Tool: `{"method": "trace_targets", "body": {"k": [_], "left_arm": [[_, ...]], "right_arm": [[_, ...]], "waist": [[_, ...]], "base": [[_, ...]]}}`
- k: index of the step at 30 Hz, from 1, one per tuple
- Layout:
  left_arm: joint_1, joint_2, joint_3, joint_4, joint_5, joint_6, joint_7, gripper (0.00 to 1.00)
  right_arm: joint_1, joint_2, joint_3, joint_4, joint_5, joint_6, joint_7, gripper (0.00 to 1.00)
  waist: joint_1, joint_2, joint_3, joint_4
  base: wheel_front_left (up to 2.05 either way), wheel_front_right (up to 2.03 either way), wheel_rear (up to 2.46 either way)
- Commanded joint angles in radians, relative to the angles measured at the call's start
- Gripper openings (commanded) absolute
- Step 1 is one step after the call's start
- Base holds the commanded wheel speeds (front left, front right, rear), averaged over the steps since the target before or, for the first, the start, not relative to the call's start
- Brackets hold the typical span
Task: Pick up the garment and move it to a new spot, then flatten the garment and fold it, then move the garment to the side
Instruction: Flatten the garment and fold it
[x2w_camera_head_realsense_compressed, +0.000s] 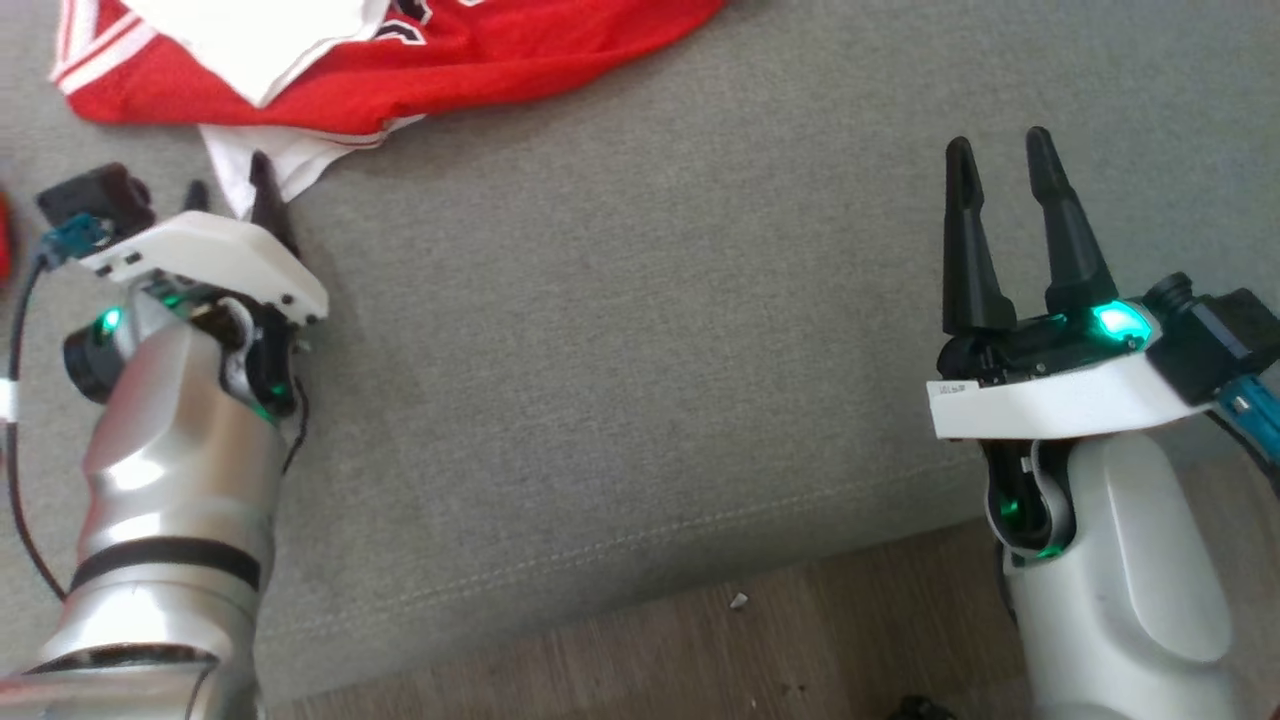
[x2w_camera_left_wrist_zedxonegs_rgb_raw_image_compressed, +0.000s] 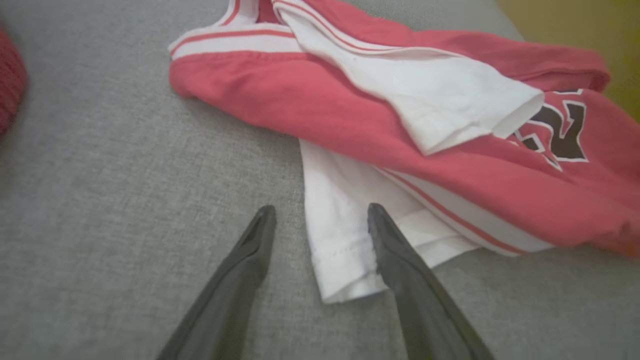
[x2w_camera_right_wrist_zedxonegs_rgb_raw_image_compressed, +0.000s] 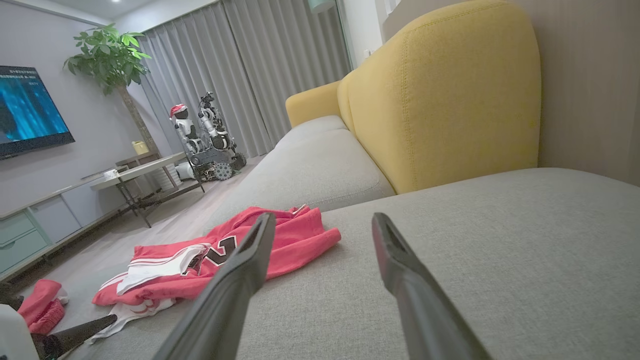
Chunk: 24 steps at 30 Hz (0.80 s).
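Grey sofa cushion spreads under both my arms, with a strip of wooden floor along its near edge and a yellow backrest rising behind it in the right wrist view. The garment, a red jersey with white trim, lies crumpled at the far left of the cushion. The head view cuts off its upper part, and a white fold covers part of its black print, so I cannot read the figure. My left gripper has its fingers spread wide and holds nothing. A white flap pokes out from under the red cloth, its edge lying between my two left fingertips. One finger overlaps the white cloth in the wrist view, but I cannot tell whether it touches. From the head, my white wrist housing hides most of those fingers. My right gripper hovers well apart from the jersey, over bare cushion, fingers parted and empty. Something red sits at the left edge of the left wrist view, cut off and blurred beyond telling
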Motion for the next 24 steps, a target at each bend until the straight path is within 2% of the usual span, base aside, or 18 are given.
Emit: {"method": "trace_targets", "body": {"k": [1, 5, 12, 14, 18, 24], "left_arm": [[0.026, 0.000, 0.002, 0.026, -0.013, -0.013, 0.033, 0.00], [0.020, -0.007, -0.008, 0.040, -0.017, -0.027, 0.032, 0.00], [0.022, 0.028, 0.011, -0.053, -0.010, 0.005, -0.063, 0.00], [0.040, 0.039, 0.024, -0.130, -0.002, 0.017, -0.071, 0.00], [0.131, 0.048, 0.074, -0.404, 0.042, 0.048, -0.072, 0.00], [0.290, 0.019, 0.117, -0.715, 0.102, 0.065, -0.072, 0.00]], "right_arm": [[-0.021, 0.005, 0.021, -0.028, 0.010, 0.006, -0.008, 1.00], [-0.029, 0.005, 0.027, -0.023, 0.016, 0.006, -0.011, 1.00], [-0.036, 0.005, 0.013, -0.001, 0.011, 0.006, -0.010, 1.00], [-0.038, 0.005, 0.001, 0.006, 0.008, 0.006, -0.006, 1.00], [-0.040, 0.005, -0.029, 0.020, -0.004, 0.006, 0.005, 1.00], [-0.039, 0.005, -0.056, 0.043, -0.013, 0.006, 0.028, 1.00]], "waist": [[0.0000, 0.0000, -0.008, 0.009], [0.0000, 0.0000, -0.018, 0.016], [0.0000, 0.0000, -0.045, 0.038], [0.0000, 0.0000, -0.054, 0.051], [0.0000, 0.0000, -0.069, 0.081], [0.0000, 0.0000, -0.092, 0.127]], "base": [[0.00, 0.00, 0.00], [0.00, 0.00, 0.00], [0.00, 0.00, 0.00], [0.00, 0.00, 0.00], [0.00, 0.00, 0.00], [0.00, 0.00, 0.00]]}}
